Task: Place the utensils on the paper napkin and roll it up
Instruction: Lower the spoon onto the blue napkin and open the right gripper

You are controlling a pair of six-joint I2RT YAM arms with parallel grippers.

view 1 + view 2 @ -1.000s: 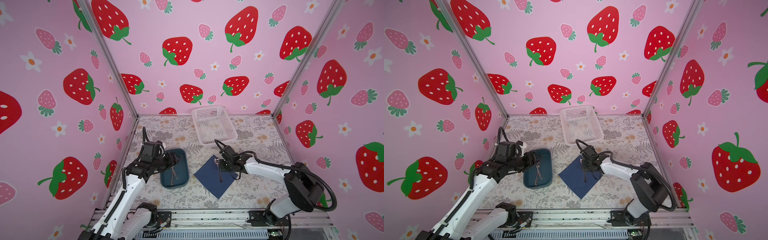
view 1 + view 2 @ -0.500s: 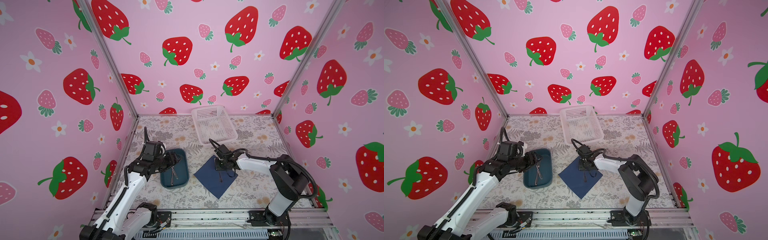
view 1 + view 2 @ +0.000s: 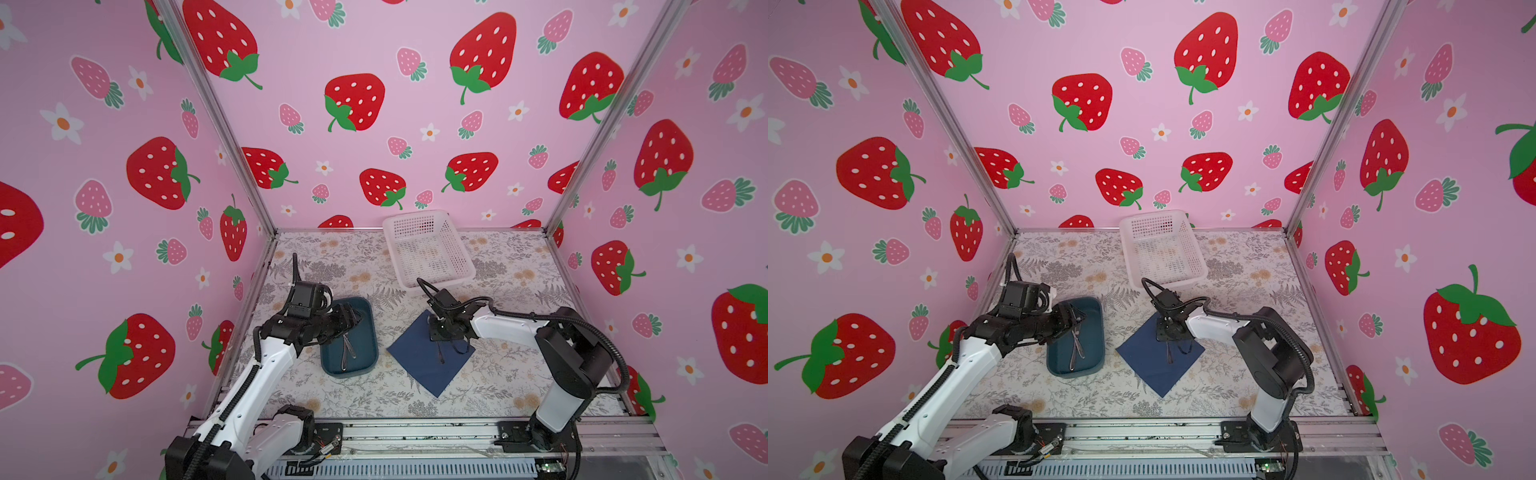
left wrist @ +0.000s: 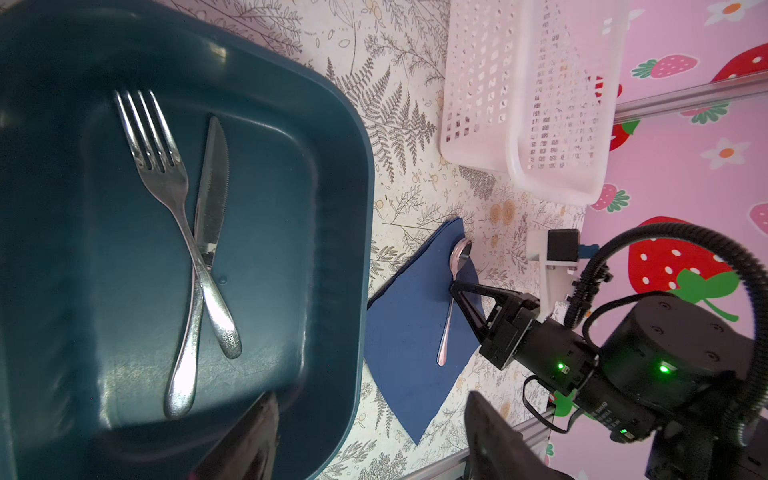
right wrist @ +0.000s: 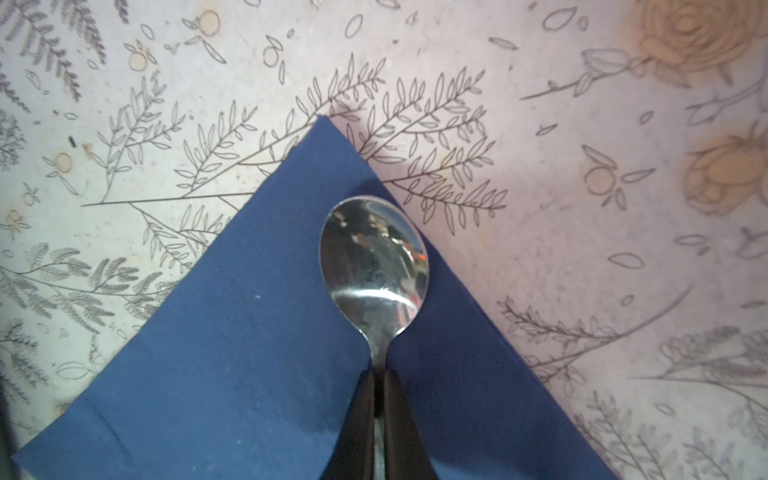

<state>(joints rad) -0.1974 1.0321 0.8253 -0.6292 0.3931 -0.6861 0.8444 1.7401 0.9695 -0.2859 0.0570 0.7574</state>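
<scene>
Spoon (polished metal, oval bowl) lies on the thin navy paper napkin, near its 12 o'clock corner in both top views. In the right wrist view its handle is hidden behind the right gripper, whose fingers pinch the neck. Fork and serrated knife lie crossed in the smooth teal tray, at the napkin's 9 o'clock. Left gripper: fingers spread, blurred, partly cut off.

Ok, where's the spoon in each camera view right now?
Top view: spoon on the napkin, lower middle.
Top view: same spot, lower middle.
Left wrist: small, on the napkin beside the tray.
Right wrist: large, mid-picture.
Shared landmark: the navy napkin under it.
</scene>
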